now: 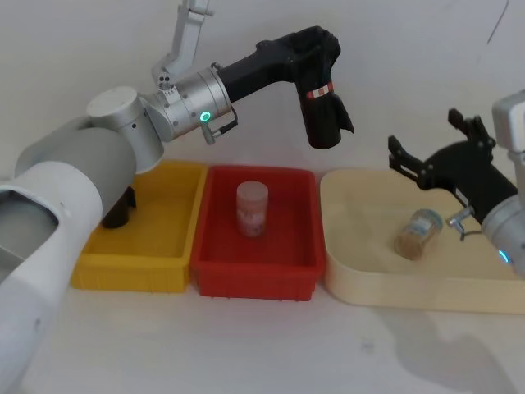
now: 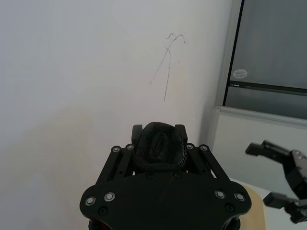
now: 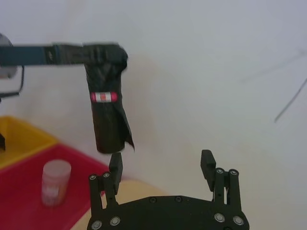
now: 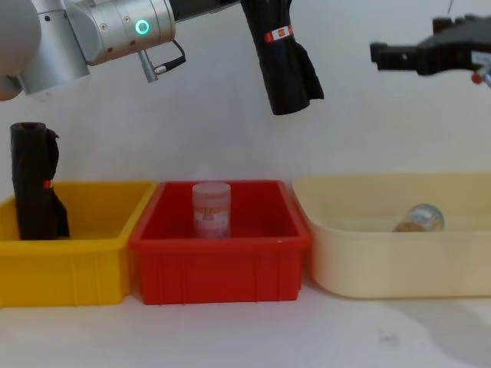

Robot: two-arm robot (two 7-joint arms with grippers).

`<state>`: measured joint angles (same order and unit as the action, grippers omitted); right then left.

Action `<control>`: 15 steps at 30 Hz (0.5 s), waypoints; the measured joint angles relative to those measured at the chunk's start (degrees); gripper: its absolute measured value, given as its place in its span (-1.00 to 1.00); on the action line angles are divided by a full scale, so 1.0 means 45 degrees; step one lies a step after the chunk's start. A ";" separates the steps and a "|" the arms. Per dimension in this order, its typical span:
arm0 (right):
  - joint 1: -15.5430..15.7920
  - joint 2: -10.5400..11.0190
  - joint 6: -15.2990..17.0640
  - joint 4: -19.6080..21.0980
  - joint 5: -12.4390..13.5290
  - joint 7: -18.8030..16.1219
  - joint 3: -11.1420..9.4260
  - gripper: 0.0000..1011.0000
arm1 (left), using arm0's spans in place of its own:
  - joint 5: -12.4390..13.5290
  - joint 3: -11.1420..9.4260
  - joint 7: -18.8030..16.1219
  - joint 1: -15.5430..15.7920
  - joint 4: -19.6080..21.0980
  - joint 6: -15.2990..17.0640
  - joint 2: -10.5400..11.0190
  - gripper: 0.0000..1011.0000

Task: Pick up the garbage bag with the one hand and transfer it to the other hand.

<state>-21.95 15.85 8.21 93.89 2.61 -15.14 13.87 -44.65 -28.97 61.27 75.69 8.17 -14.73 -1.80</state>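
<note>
Closest in, the left arm [image 1: 74, 180] sweeps up across the yellow bin [image 4: 84, 253], green ring lit, and out at its end the left gripper [image 1: 316, 57] has the garbage bag [image 1: 324, 115] by its top. The jaws are pinched on the roll, and the wrist view shows the black plastic bulging between the fingers [image 2: 194, 153]. The roll hangs in the air, label near the top, above the right end of the red bin [image 1: 254, 271] and the near edge of the cream tray [image 1: 394, 287].

Over on the other side, the right gripper [image 1: 422, 130] moves above the tray, jaws spread wide, aimed at the roll but well apart from it.

Here's the danger, I'd say: a loose flap [image 3: 127, 134] juts from the roll's lower part. If the right gripper closes on that flap alone, the roll may slip once the left lets go. It could drop into the bin beside the jar [image 1: 252, 209] or onto the tray.
</note>
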 joint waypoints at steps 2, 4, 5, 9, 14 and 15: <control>-0.0075 -0.0039 -0.0225 0.0003 -0.0094 0.0014 0.0060 0.98 | -0.0002 -0.0001 0.0003 0.0000 -0.0004 -0.0003 -0.0003 -0.25; -0.0251 -0.0124 -0.0508 -0.0016 -0.0222 0.0013 0.0202 0.98 | -0.0002 0.0000 0.0007 0.0002 -0.0011 -0.0006 -0.0006 -0.25; -0.0384 -0.0177 -0.0692 -0.0070 -0.0291 -0.0004 0.0297 0.98 | -0.0002 0.0000 0.0008 0.0003 -0.0013 -0.0006 -0.0005 -0.25; -0.0711 -0.0313 -0.0934 -0.0268 -0.0412 -0.0092 0.0526 0.98 | -0.0002 0.0000 0.0012 0.0008 -0.0020 -0.0008 -0.0009 -0.25; -0.1392 -0.0604 -0.1099 -0.0766 -0.0709 -0.0253 0.1023 0.98 | -0.0002 0.0001 0.0014 0.0014 -0.0026 -0.0008 -0.0014 -0.25; -0.1486 -0.0641 -0.1102 -0.0849 -0.0752 -0.0271 0.1094 0.98 | -0.0002 0.0000 0.0014 0.0015 -0.0028 -0.0008 -0.0015 -0.25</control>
<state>-28.64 12.97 3.25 90.07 -0.78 -16.36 18.79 -44.66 -28.97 61.33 75.76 8.05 -14.77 -1.86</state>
